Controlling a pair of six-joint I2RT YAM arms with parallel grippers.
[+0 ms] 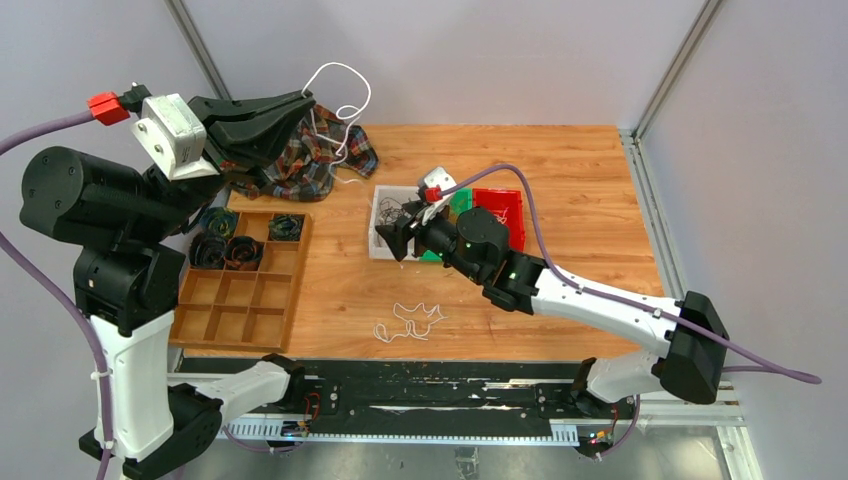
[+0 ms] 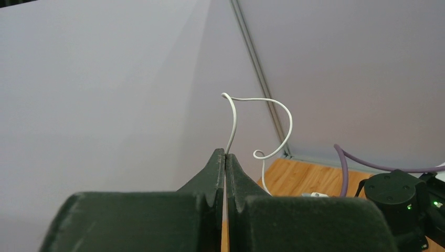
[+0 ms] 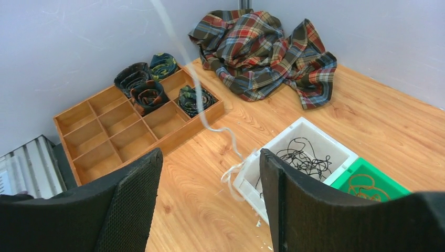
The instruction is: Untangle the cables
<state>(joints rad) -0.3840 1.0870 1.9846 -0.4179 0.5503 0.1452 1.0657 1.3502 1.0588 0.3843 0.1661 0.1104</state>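
Wooden tabletop [image 3: 367,131]: white bin [image 3: 277,140] of thin black wires [image 3: 307,157], green bin [image 3: 391,184] of curly orange wire [image 3: 364,186]. Left gripper [image 2: 225,155] pinches a white wire [image 2: 273,103]; right gripper [image 3: 210,157] stands wide, empty.

Black-and-white arms [image 1: 135,380], purple hoses [image 1: 45,126] (red connectors [image 1: 103,107]), dark textured fingers [image 3: 131,210]

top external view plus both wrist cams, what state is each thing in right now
left gripper: shut on a thin white cable, raised
right gripper: open, raised above the table
second white cable: lying loose on the wooden table
white plastic bin: holds black wires
green plastic bin: holds orange-brown wire
wooden divided tray: four cells hold dark rolls, the rest bare
plaid cloth: crumpled
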